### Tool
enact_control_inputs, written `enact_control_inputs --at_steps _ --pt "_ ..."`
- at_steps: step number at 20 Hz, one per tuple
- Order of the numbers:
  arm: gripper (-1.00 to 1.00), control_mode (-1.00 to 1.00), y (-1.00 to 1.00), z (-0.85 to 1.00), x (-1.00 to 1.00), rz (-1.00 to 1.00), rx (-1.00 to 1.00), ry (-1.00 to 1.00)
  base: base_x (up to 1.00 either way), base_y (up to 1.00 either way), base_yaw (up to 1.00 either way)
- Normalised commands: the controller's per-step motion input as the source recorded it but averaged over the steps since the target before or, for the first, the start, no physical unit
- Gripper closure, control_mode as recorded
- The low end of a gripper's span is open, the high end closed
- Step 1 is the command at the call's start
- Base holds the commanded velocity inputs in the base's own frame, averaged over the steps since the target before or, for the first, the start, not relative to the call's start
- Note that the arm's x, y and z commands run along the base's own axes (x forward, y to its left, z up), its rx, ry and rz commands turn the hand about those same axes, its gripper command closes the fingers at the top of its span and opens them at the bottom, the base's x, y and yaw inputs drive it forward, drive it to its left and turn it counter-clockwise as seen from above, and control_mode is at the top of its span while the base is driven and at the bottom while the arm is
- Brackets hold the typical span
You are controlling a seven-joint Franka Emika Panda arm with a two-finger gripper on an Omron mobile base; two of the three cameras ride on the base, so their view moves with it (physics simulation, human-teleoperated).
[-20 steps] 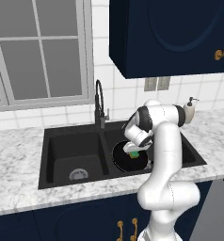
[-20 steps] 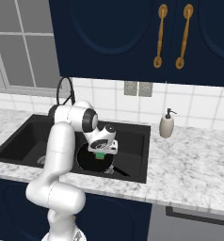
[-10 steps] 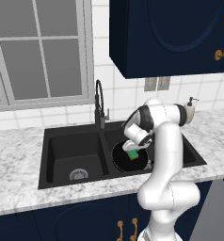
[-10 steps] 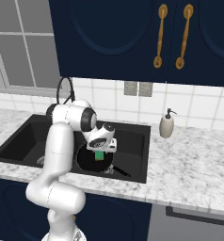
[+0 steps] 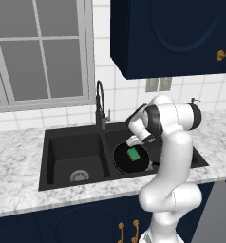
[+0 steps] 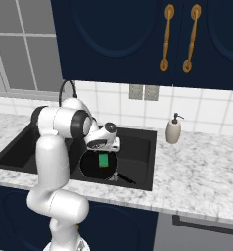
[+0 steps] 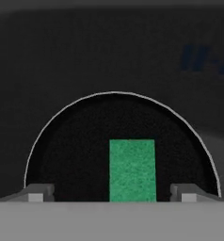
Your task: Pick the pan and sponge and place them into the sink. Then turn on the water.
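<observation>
Pan (image 5: 130,158) (image 6: 99,165) (image 7: 76,150): black, round, shallow; located in the right basin of the sink (image 5: 62,144) (image 6: 140,147). A thin dark handle is seen in the right base view, extending toward the front rim of the basin.

Sponge (image 5: 133,154) (image 6: 104,159) (image 7: 132,170): green face upward, laid flat inside the pan, near its middle.

Gripper (image 5: 133,142) (image 6: 104,145) (image 7: 111,193): positioned just above the pan and sponge. The jaws are spread wide; the two tips are seen in the hand view on either side of the sponge, clear of it, and nothing is held.

Faucet (image 5: 100,102) (image 6: 67,88): black gooseneck, mounted behind the divider between the basins.

Silver drain (image 5: 78,176): seen in the left basin.

Soap dispenser (image 6: 173,130): pale bottle, stood on the marble desk (image 5: 15,166) (image 6: 201,171) to the right of the sink.
</observation>
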Motion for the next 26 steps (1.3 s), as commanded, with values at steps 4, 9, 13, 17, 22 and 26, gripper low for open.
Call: enact_control_inputs --at_steps 4,9,13,17,22,26 --pt "-1.00 -1.00 0.01 0.78 -0.37 0.00 0.00 -0.21 0.00 0.00 0.00" --pt "-1.00 -1.00 0.12 0.58 -0.12 -0.01 0.00 -0.28 0.00 0.00 0.00" --pt "-1.00 -1.00 0.17 0.35 0.00 0.00 0.00 -0.33 0.00 0.00 0.00" --pt "-1.00 -1.00 0.20 0.30 0.00 0.00 0.00 -0.33 0.00 0.00 0.00" --pt "-1.00 -1.00 0.13 0.20 0.00 0.00 0.00 -0.29 0.00 0.00 0.00" --pt "-1.00 -1.00 0.10 0.14 0.03 0.00 0.00 -0.20 0.00 0.00 0.00"
